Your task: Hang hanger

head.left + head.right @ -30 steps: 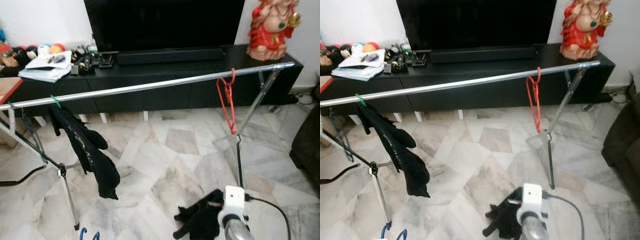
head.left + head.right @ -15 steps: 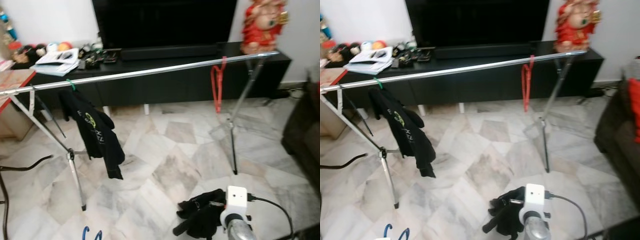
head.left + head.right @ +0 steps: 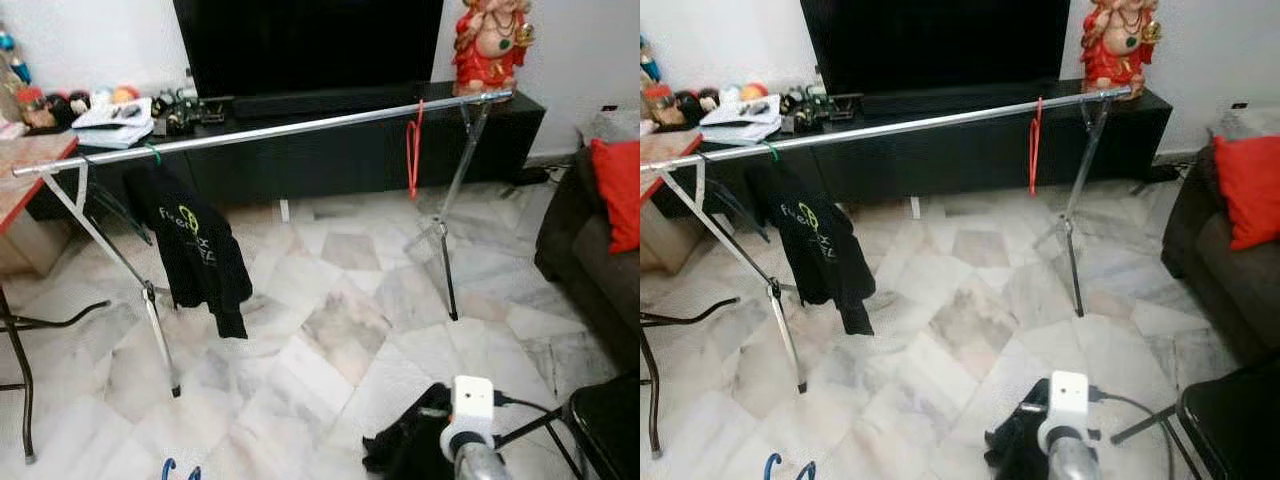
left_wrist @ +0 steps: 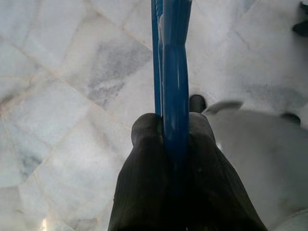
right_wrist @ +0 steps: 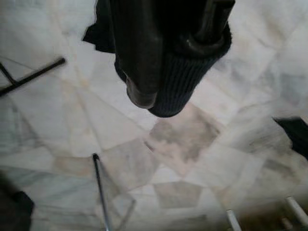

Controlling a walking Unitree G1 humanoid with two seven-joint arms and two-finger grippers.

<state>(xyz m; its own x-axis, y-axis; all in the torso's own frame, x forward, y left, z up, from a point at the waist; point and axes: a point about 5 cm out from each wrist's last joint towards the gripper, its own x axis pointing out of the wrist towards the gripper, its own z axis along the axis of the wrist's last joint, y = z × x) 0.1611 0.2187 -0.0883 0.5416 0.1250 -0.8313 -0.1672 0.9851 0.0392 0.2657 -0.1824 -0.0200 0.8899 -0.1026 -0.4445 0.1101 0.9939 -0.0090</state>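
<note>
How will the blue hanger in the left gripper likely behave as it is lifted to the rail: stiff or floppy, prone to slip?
The blue hanger looks like thin rigid plastic, so it probably keeps its shape and weighs little. The left gripper pinches it between its black fingers on a narrow smooth bar, so it may pivot or slide. On the rail it would likely swing.

Steel rail [image 3: 280, 128] carries a black shirt [image 3: 200, 250] and red hanger [image 3: 412, 150]

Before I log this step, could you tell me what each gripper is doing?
Left gripper: shut on the blue hanger.
Right gripper: shut on a black garment.
</note>
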